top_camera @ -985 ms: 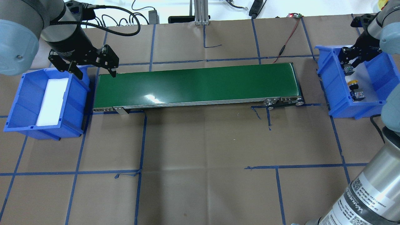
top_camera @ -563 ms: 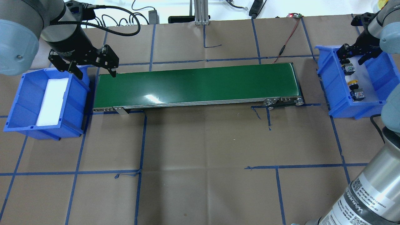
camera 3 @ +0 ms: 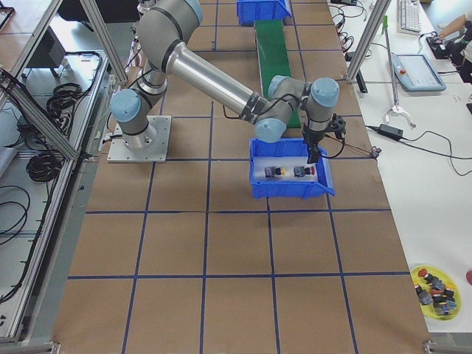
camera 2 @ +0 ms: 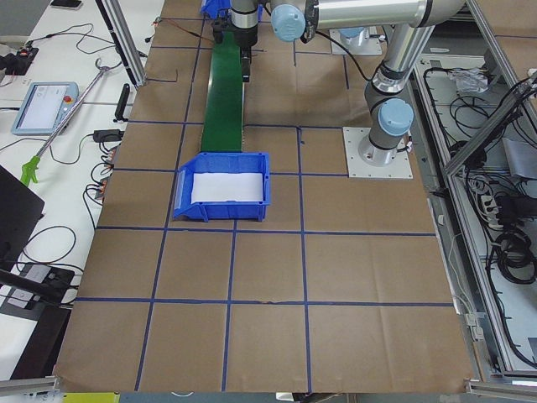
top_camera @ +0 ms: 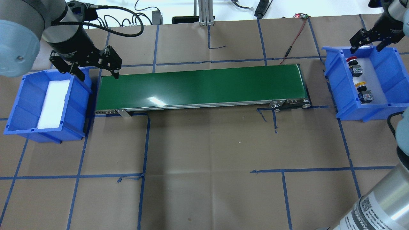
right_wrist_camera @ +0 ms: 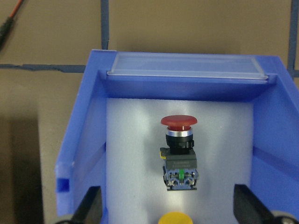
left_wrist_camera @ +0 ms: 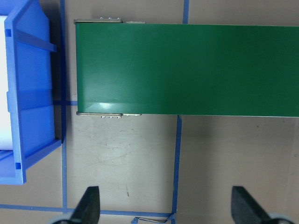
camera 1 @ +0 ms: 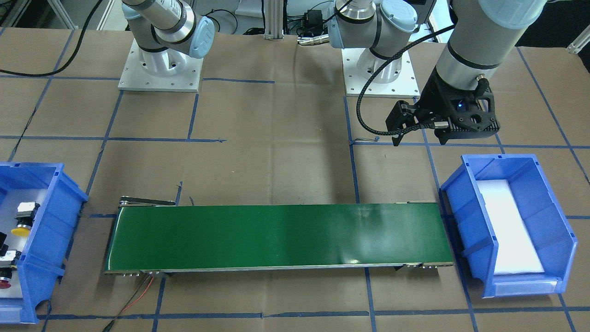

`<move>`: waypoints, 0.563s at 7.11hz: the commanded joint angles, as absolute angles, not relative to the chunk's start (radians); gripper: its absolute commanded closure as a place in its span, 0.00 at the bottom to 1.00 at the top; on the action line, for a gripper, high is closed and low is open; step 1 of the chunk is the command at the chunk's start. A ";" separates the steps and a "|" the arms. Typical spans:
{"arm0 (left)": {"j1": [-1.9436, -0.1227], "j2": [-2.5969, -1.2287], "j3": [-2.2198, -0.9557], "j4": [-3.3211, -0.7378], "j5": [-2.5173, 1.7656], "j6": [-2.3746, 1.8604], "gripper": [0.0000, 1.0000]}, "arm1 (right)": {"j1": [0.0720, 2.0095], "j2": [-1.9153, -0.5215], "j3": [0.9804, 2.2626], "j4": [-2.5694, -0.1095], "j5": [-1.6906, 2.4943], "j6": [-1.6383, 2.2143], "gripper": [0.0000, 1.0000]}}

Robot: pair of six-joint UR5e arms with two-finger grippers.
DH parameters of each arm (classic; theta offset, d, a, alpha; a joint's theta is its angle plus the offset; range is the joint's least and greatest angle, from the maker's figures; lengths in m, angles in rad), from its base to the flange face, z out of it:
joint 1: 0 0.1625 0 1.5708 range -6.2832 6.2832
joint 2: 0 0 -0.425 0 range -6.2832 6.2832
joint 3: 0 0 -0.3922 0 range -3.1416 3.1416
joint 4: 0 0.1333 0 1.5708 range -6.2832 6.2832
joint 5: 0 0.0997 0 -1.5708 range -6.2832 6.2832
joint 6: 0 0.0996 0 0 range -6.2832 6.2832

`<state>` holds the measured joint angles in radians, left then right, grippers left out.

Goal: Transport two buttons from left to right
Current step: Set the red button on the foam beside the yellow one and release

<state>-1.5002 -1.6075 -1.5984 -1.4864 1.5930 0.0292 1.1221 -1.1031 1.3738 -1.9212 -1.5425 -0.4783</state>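
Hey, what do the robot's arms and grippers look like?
Silver tubes with pale blue joint caps. The left gripper and right gripper: black, two-fingered. Black braided cable on the left arm; QR-code label on the right arm.

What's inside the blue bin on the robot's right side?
In the bin, a red-capped button and a yellow-capped button lie on a white foam pad, the red one farther from the robot. Anything beneath the foam is hidden.
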 commanded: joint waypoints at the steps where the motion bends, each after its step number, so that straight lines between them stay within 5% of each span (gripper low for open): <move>1: -1.500 -1.608 -1.598 -1.486 1.592 0.029 0.00 | 1.155 -1.301 1.417 -1.794 -1.540 -0.473 0.00; 4: -1.500 -1.606 -1.598 -1.486 1.592 0.028 0.00 | 1.369 -1.512 1.518 -1.648 -1.540 -0.064 0.00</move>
